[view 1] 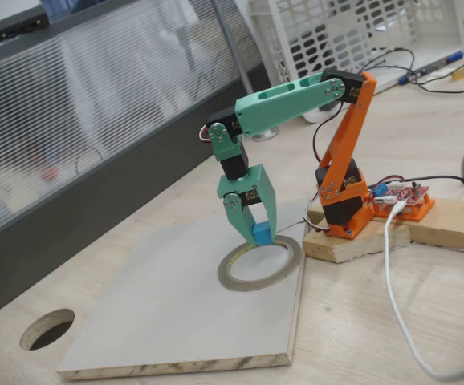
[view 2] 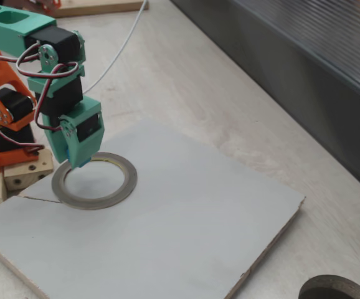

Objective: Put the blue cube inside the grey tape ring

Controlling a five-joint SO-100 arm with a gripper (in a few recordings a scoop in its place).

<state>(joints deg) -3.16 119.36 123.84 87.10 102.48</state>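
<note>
My claw (view 1: pixel 258 233) grips the blue cube (view 1: pixel 262 234) over the grey tape ring (view 1: pixel 260 265), at its 12 o'clock rim; released here, it could land on the tape.

Soft even daylight, faint shadows

You see a matt plastic gripper (view 1: pixel 258 224), a matt blue cube (view 1: pixel 262 234), a dull grey tape ring (view 1: pixel 261 263), and a smooth board (view 1: pixel 168 305) with rough chipboard edges.
</note>
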